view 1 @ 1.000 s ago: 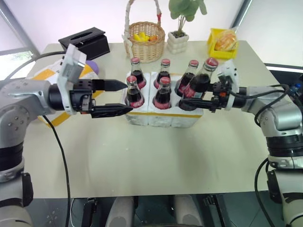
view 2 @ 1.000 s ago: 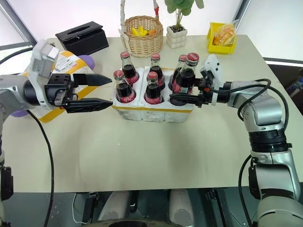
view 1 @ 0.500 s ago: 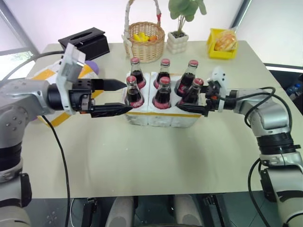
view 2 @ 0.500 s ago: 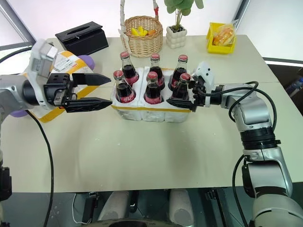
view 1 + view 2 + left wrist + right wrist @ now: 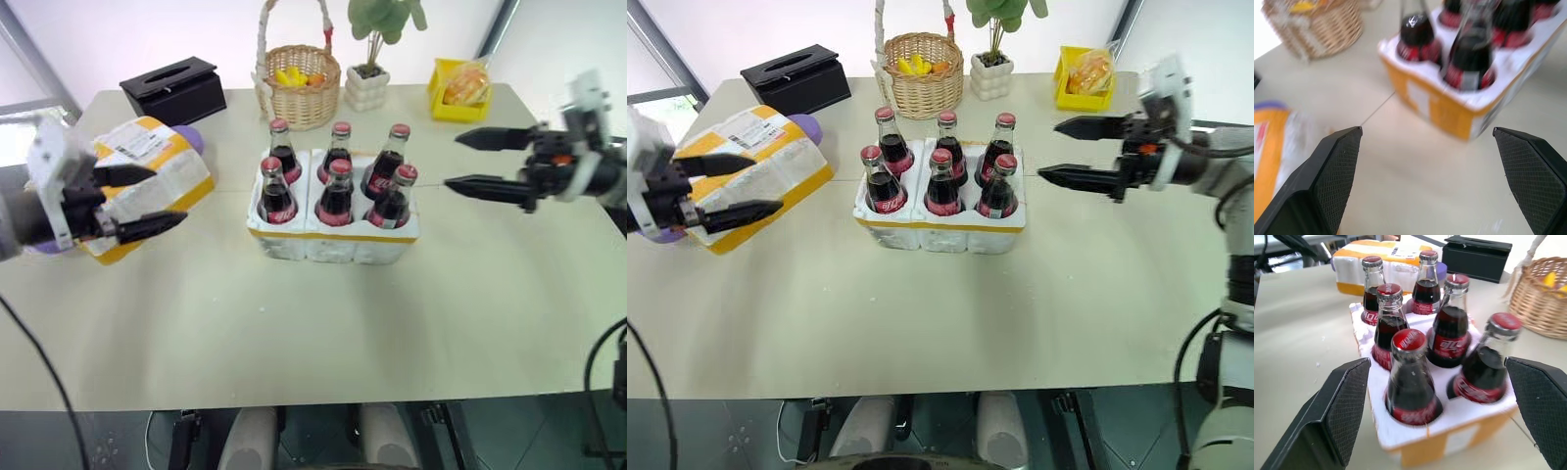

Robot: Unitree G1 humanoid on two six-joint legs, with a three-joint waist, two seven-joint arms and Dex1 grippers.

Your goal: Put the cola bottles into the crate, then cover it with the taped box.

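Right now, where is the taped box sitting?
In the head views the taped box lies on the table's left side, left of the crate and in front of the black tissue box, with the open left end effector at it.

Six cola bottles (image 5: 942, 182) stand in one white crate (image 5: 939, 229). One taped box (image 5: 759, 168), one black tissue box (image 5: 790, 76), one wicker basket (image 5: 918, 86), one potted plant (image 5: 991, 70), one yellow bin (image 5: 1087, 81) and one purple object (image 5: 804, 127) sit on one table (image 5: 940, 313)
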